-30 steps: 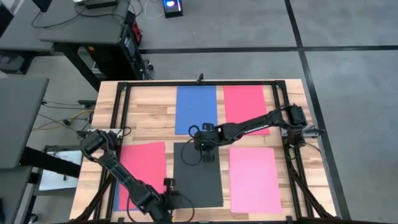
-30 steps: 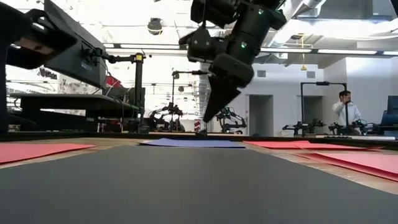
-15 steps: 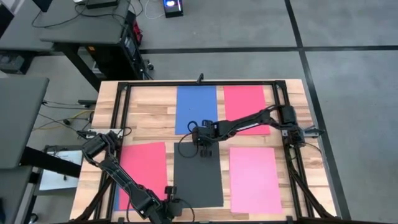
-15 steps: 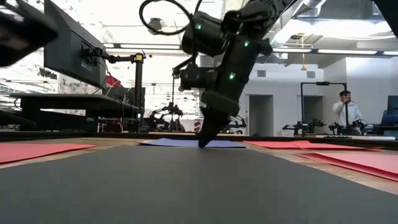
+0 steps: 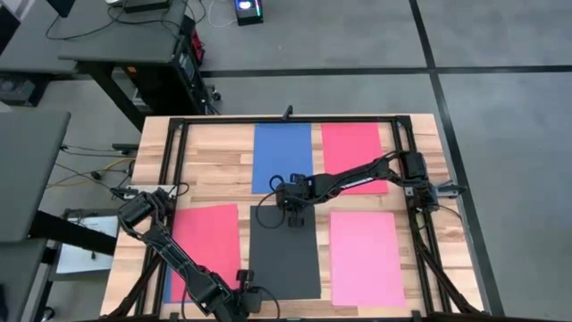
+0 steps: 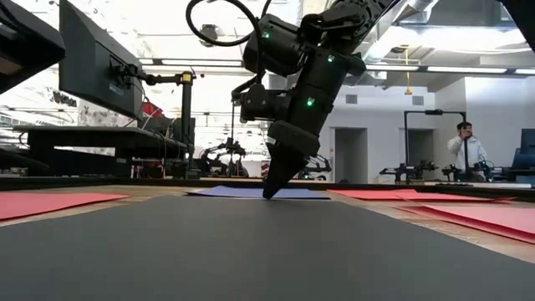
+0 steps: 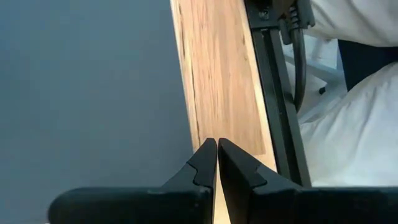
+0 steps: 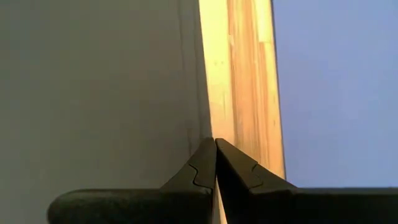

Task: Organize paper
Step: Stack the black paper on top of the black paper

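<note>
**Black sheet pinned at both ends, ready to be shifted**

Wooden surface (image 5: pixel 214 161) carries your sheets: blue sheet (image 5: pixel 281 157) and red sheet (image 5: pixel 353 152) at the far side, a second red sheet (image 5: pixel 207 246) over another blue one near left, the black sheet (image 5: pixel 284 255) in the middle, and the pink sheet (image 5: pixel 366 258) near right.

Your right gripper (image 5: pixel 294 217) has its fingers (image 8: pixel 208 163) pressed fully together, holding nothing, with the tips down at the far edge of the black sheet, just beside the strip of bare wood that separates it from the blue one. Your left gripper (image 5: pixel 248 297) is likewise shut and empty, sitting at the near edge of the same black sheet.

You look to be at the step of nudging or squaring the black sheet. Next, you'd likely need a light downward press and a slow, even drag from both tips together, so the sheet slides flat rather than buckling or twisting toward its neighbours.
</note>
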You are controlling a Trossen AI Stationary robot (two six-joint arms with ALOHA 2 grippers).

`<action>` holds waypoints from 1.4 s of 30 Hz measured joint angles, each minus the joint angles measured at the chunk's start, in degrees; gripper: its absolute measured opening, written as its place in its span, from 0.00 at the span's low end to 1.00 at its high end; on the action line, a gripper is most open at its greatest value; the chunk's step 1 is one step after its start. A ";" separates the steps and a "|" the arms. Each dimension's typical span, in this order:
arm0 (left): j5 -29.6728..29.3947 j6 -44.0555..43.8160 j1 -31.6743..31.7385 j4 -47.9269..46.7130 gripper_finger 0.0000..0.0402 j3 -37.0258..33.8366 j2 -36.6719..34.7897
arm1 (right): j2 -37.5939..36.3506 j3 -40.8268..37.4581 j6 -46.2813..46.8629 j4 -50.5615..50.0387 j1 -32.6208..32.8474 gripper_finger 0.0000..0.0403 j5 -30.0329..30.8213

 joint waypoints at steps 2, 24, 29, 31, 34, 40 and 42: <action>0.00 -0.02 0.00 0.69 0.00 0.00 0.00 | -0.32 0.03 0.00 0.09 0.05 0.00 0.00; 5.50 -2.14 0.47 2.38 0.00 0.15 3.75 | -0.41 0.09 0.00 0.61 -1.67 0.00 0.12; 5.29 -2.99 0.57 2.03 0.00 0.22 4.24 | -0.41 0.09 -0.02 0.53 -1.59 0.00 -0.39; 4.89 -2.93 0.57 1.86 0.00 0.20 4.17 | -0.41 0.09 0.00 0.68 -1.59 0.00 -1.02; 4.58 -3.06 0.66 1.21 0.00 0.17 4.17 | -0.41 0.09 0.00 0.57 -1.41 0.00 -1.43; 3.95 -4.09 1.04 -0.95 0.00 0.17 4.35 | -0.41 0.09 -0.02 0.59 -0.86 0.00 -2.64; 3.94 -4.09 1.21 -1.17 0.00 0.16 4.35 | -0.41 0.09 -0.04 0.72 -0.67 0.00 -2.66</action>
